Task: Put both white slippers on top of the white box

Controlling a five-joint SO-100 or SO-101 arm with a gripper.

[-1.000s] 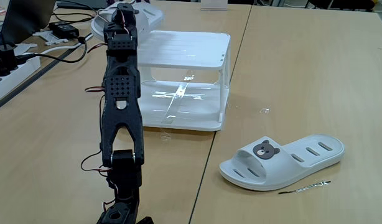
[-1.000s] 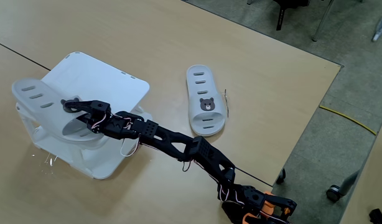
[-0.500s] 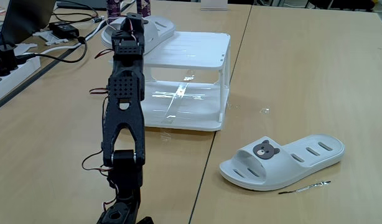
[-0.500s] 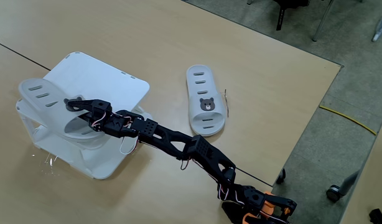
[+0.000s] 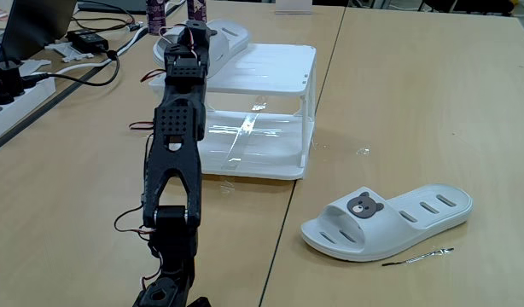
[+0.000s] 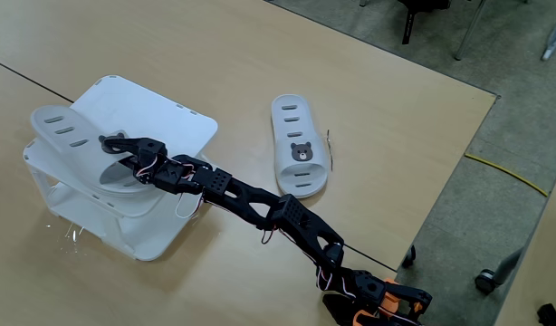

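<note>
Two light wooden tables (image 5: pixel 416 102) meet at a seam; past their edge lies grey floor (image 6: pixel 495 208) with a yellow cable (image 6: pixel 504 172). One slipper (image 6: pixel 70 149) lies on the white box (image 6: pixel 160 122), overhanging its rim, with the gripper (image 6: pixel 110 142) clamped on its strap. The other slipper (image 5: pixel 386 220) lies on the table, well apart from the box (image 5: pixel 262 68), bear face up. Cables and a power strip (image 5: pixel 14 94) crowd the far left corner.
</note>
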